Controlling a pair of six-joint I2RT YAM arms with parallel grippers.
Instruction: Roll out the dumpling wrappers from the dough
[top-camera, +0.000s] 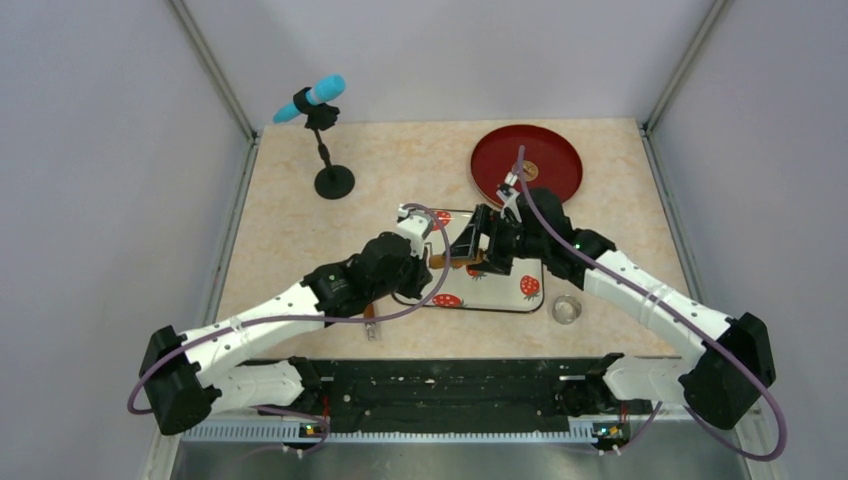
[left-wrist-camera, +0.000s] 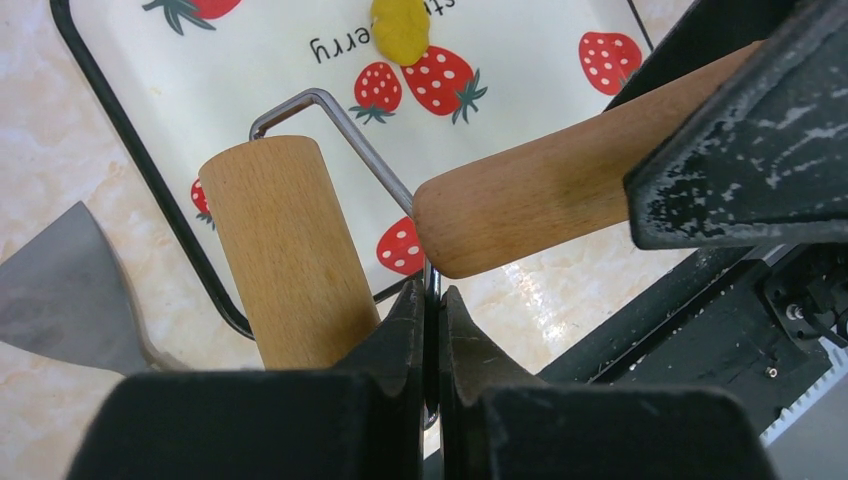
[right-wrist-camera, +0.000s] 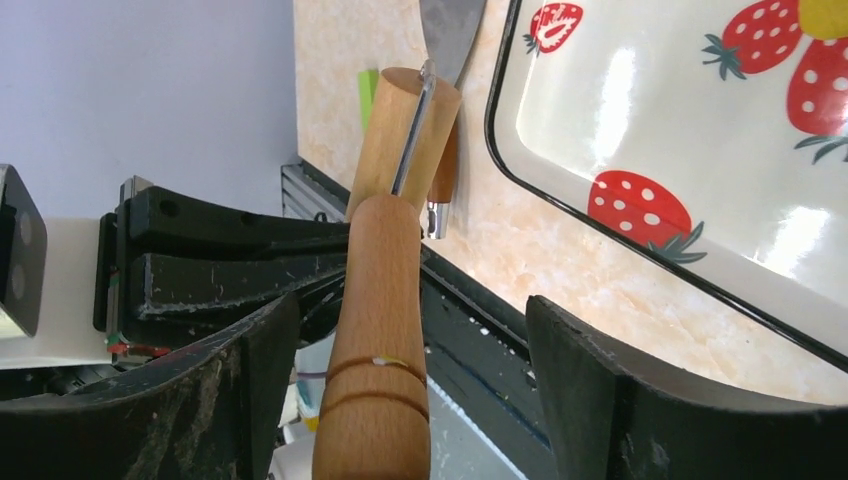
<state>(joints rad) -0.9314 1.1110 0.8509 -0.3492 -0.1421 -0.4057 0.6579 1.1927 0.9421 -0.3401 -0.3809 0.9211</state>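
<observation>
The dough (left-wrist-camera: 400, 28) is a small bright yellow lump on the strawberry-print tray (left-wrist-camera: 150, 60); its edge also shows in the right wrist view (right-wrist-camera: 825, 15). A tan wooden roller (left-wrist-camera: 285, 250) hangs high above the tray's left part. My left gripper (left-wrist-camera: 430, 310) is shut on the roller's thin metal wire frame (left-wrist-camera: 360, 140). My right gripper (right-wrist-camera: 405, 320) is open, its fingers (right-wrist-camera: 620, 400) straddling the roller's wooden handle (right-wrist-camera: 375, 330) with a gap on each side. From above, both grippers (top-camera: 440, 255) (top-camera: 480, 245) meet over the tray (top-camera: 490, 295) and hide the dough. No dumpling wrappers are in view.
A red round plate (top-camera: 527, 165) lies at the back right. A small metal ring (top-camera: 566, 309) sits right of the tray. A scraper (left-wrist-camera: 60, 290) with a metal blade lies left of the tray near the front edge. A microphone stand (top-camera: 325, 130) is at the back left.
</observation>
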